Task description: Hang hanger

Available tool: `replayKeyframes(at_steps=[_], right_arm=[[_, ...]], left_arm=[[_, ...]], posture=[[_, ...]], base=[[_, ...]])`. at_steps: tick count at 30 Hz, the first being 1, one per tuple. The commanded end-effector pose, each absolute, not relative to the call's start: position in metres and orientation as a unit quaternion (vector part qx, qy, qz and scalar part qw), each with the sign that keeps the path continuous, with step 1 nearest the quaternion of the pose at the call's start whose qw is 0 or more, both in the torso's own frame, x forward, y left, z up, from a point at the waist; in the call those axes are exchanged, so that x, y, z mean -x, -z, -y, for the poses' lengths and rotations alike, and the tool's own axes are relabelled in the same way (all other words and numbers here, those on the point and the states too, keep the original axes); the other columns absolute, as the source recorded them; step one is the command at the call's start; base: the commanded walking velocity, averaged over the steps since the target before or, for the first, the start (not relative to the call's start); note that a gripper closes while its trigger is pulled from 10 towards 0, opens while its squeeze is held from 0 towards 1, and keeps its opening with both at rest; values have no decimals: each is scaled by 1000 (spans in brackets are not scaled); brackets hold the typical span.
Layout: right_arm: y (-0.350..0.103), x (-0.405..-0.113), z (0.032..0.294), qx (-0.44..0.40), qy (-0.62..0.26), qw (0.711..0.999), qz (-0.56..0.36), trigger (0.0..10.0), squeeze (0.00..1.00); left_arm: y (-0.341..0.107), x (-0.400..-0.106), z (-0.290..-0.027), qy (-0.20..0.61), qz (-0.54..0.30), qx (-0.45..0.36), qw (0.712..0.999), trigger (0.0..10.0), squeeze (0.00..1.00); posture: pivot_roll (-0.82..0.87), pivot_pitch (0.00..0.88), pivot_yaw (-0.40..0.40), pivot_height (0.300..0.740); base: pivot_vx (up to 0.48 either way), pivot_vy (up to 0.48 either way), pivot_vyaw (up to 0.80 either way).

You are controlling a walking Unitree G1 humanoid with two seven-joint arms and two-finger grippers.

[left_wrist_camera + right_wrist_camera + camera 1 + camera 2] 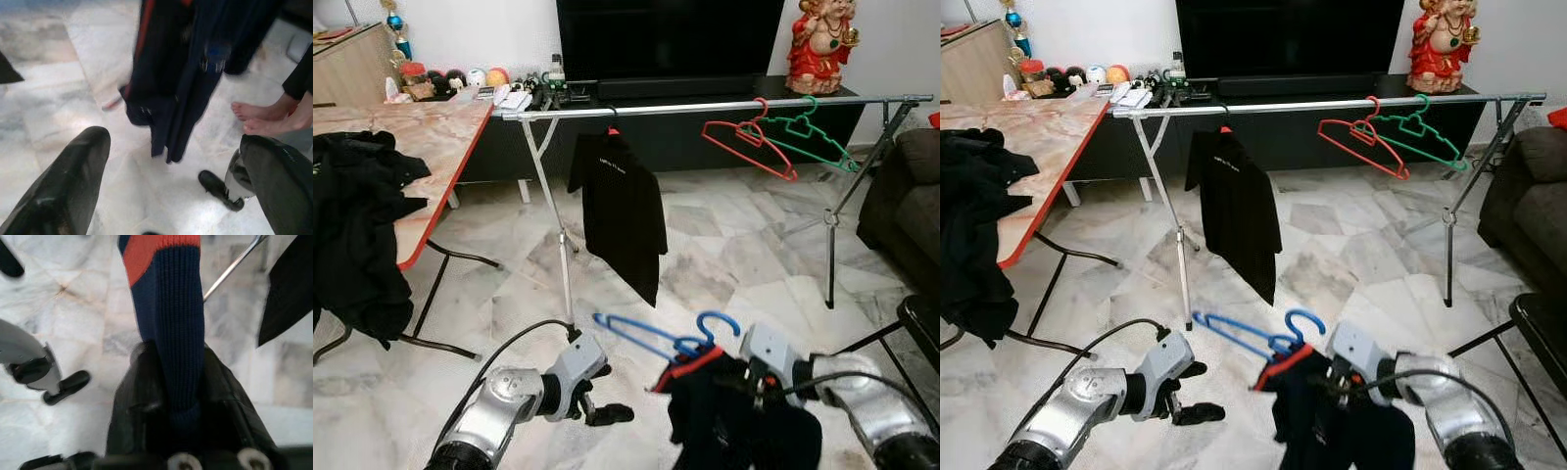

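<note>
A blue hanger (656, 338) carries a navy garment (734, 421) with an orange-red collar, held low in front of me. My right gripper (178, 382) is shut on the garment's knit collar (171, 323), just under the hanger's hook (720, 321). My left gripper (602, 392) stands open to the left of the garment, well above the floor, with nothing between its fingers (63, 186). Farther ahead runs the silver clothes rail (705, 106). From it hang a black shirt (622, 211), a red hanger (749, 142) and a green hanger (808, 137).
A marble-top folding table (431, 147) with a heap of black clothes (357, 225) stands at the left. A dark sofa (911, 196) and a black frame (920, 323) are at the right. A person's bare feet (259, 115) stand on the floor nearby.
</note>
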State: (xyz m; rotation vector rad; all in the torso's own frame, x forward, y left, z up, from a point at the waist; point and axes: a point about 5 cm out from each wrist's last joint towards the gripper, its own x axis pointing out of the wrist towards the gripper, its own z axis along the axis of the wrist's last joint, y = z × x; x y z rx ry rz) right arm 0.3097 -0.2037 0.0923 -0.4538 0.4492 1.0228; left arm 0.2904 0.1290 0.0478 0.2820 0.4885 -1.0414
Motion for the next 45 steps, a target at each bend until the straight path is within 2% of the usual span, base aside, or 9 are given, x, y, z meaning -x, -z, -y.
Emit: replayKeyframes(at_steps=[1,2,3,4,8,15,30,34,45], right_arm=[[-115,-316,200,213,-488,829,-170,0,0],[-129,-315,193,208,-513,820,-145,0,0],[-129,-315,193,208,-513,820,-145,0,0],[-134,-314,190,205,-521,817,-137,0,0],[-151,-311,181,212,-550,799,-119,0,0],[-173,-309,172,198,-559,801,-87,0,0],[-177,-297,155,182,-590,783,-76,0,0],[-172,-296,157,191,-584,784,-94,0,0],[-168,-293,162,200,-591,773,-115,0,0]], left_arm=[[-41,-288,-128,488,-238,-150,826,10000,1000],[-36,-287,-126,487,-251,-139,825,10000,792],[-36,-287,-126,487,-251,-139,825,10000,792],[-34,-287,-125,486,-255,-136,825,10000,0],[-30,-290,-120,476,-251,-139,831,10000,0],[-32,-305,-116,403,-223,-140,876,10000,0],[-34,-311,-102,388,-203,-139,888,10000,0],[-35,-318,-110,356,-209,-156,897,10000,0],[-22,-307,-133,355,-228,-175,890,10000,0]], posture=[[-58,55,0,740],[-58,54,-2,740],[-58,54,-2,740],[-58,54,-2,740],[-70,51,-5,740],[-83,49,-8,740],[-104,0,17,740],[-100,4,7,740],[-93,0,0,740]], base=[[0,0,0],[0,0,0],[0,0,0],[0,0,0],[0,0,0],[0,0,0],[0,0,0],[0,0,0],[0,0,0]])
